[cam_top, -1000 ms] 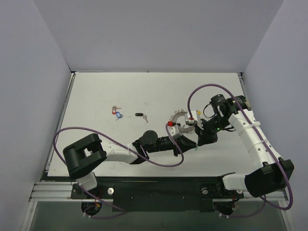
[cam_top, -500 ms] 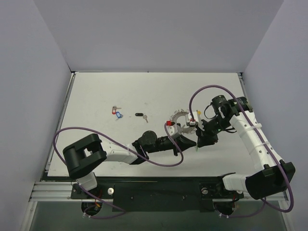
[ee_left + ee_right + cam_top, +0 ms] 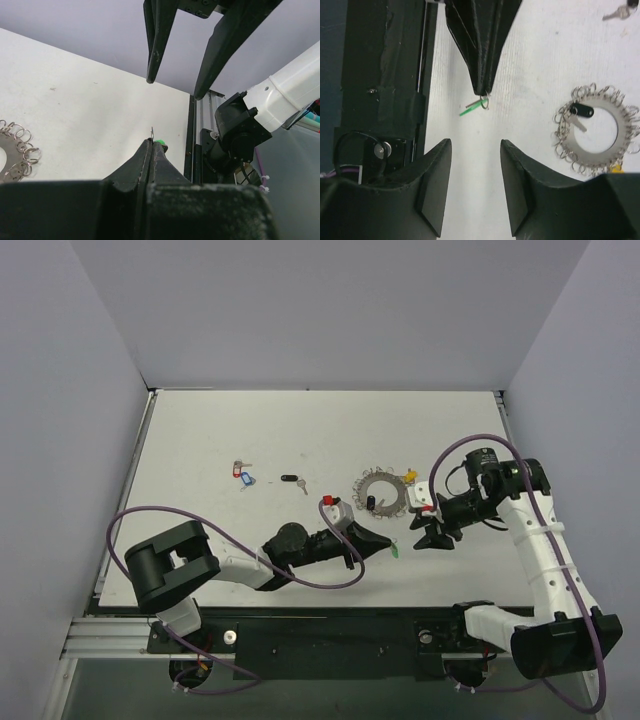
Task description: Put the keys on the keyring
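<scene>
So the left claw point(image 3: 481, 89) is pinched tight on the green-tagged key point(image 3: 472, 107), holding it high above the counter point(image 3: 250, 430), a little way from the keyring point(image 3: 393, 490) on the side toward the arm bases. The right claw point(image 3: 475, 146) sits nose to nose with it, jaws partly spread and nothing between them. The keyring lies flat on the counter with nobody holding it. A black-headed key point(image 3: 580, 112) is lying in its middle, can't tell if it's actually hooked on. The sketchy part, imo, is that the key is only caught at the very tip of the pinch, so it looks like it could swivel or pop out on any bump, and the two claws are close enough to knock each other. Poking a key at a loose ring would probably just shove the ring around, too. The other keys, a red and blue pair point(image 3: 242, 474) and a black one point(image 3: 291, 479), are well off from the keyring on the far side from the right arm. The counter is plain matte white, with pale lilac-grey walls on three sides.
</scene>
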Motion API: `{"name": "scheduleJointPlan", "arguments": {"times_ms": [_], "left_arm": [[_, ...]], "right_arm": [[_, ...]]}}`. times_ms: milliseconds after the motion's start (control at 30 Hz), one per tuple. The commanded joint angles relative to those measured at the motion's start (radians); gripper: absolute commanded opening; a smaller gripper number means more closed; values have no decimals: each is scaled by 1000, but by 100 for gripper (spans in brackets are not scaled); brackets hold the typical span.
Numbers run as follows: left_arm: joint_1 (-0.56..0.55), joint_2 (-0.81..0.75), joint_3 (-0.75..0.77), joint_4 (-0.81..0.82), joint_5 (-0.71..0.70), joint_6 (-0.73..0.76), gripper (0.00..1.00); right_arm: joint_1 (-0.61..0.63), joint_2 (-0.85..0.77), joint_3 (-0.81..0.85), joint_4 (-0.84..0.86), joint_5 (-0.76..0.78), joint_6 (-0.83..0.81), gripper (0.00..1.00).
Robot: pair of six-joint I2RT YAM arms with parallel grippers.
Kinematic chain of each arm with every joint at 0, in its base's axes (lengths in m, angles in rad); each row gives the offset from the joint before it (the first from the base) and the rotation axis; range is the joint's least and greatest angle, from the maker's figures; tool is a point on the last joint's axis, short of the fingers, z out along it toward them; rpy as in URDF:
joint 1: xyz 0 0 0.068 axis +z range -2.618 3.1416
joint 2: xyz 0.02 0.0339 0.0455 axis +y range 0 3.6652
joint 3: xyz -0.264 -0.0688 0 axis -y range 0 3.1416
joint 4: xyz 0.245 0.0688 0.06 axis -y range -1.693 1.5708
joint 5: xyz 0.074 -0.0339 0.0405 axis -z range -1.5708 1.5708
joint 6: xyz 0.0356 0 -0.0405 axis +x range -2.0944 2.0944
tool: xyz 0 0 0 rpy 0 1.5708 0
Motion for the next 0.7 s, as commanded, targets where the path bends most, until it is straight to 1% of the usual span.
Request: {"name": "scheduleJointPlan", "arguments": {"times_ms": [0,233,400,667], "left_arm": [[4,-11,6,382,9,-42,0],[4,-34,17,382,26,-31,0],[4,-40,25,370,34,-23,0],[4,-44,34,376,35,-25,0]], "right_arm": [[-5,-10,-19,-248,-149,-126,39],[-4,22,-52,-263,-200,-173,34],[-4,40,-60,-263,-210,-184,26],[-2,70,-80,-263,-214,-207,22]]}}
